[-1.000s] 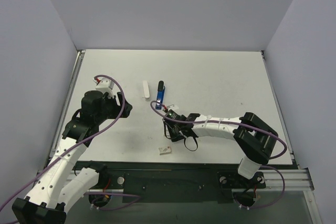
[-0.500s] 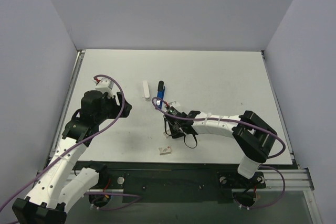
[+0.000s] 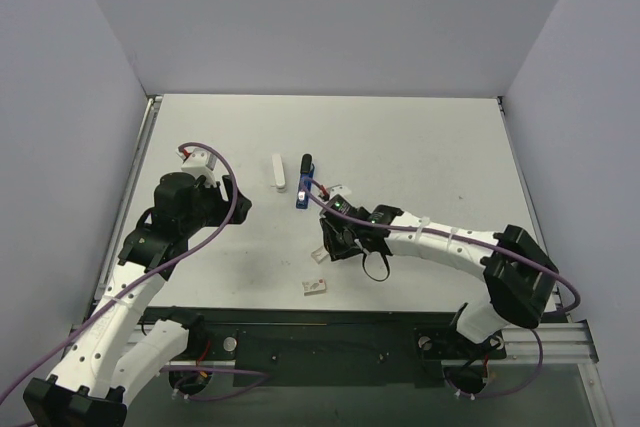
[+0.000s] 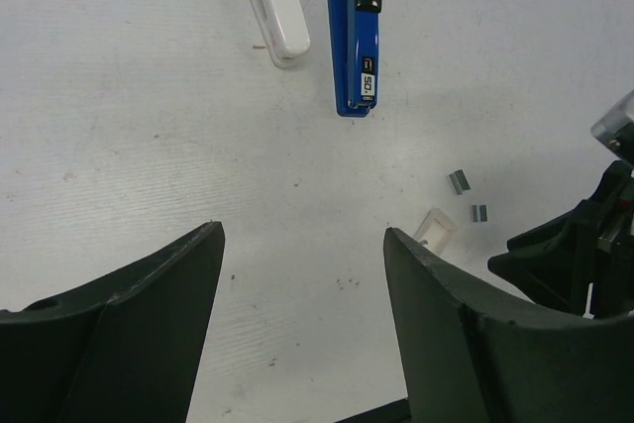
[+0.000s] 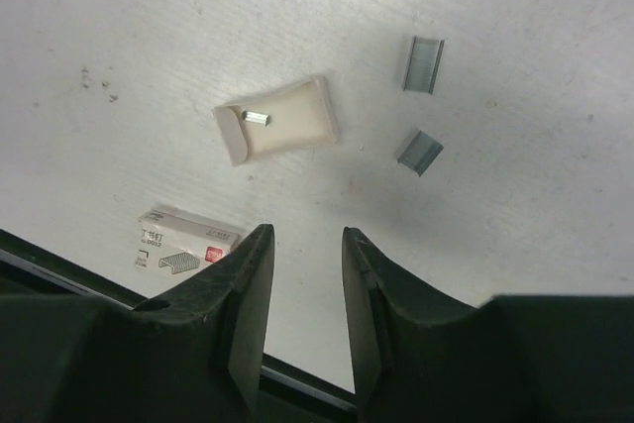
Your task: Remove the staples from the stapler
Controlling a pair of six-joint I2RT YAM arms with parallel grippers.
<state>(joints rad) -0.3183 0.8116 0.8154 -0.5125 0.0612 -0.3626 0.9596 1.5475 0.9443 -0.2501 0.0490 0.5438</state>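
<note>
The blue stapler (image 3: 303, 187) (image 4: 357, 42) with its black end lies at mid-table, pointing away from me. A white bar (image 3: 278, 171) (image 4: 277, 7) lies just left of it. A short grey clump of staples (image 5: 423, 63) (image 4: 459, 181) rests loose on the table, with a second clump (image 5: 420, 151) close by. My right gripper (image 3: 333, 243) (image 5: 307, 230) hovers just near of them, jaws slightly apart with nothing between. My left gripper (image 3: 233, 199) (image 4: 302, 230) stands wide open over bare table, well left of the stapler.
A small beige tray (image 5: 275, 132) (image 4: 436, 226) holding a tiny staple bit lies beside the clumps. A staple box (image 5: 188, 242) (image 3: 314, 287) sits near the front edge. The black front rail (image 3: 330, 332) runs just beyond it.
My right gripper's jaws have parted and its arm has stretched out, the elbow swinging right. The left arm has not moved.
</note>
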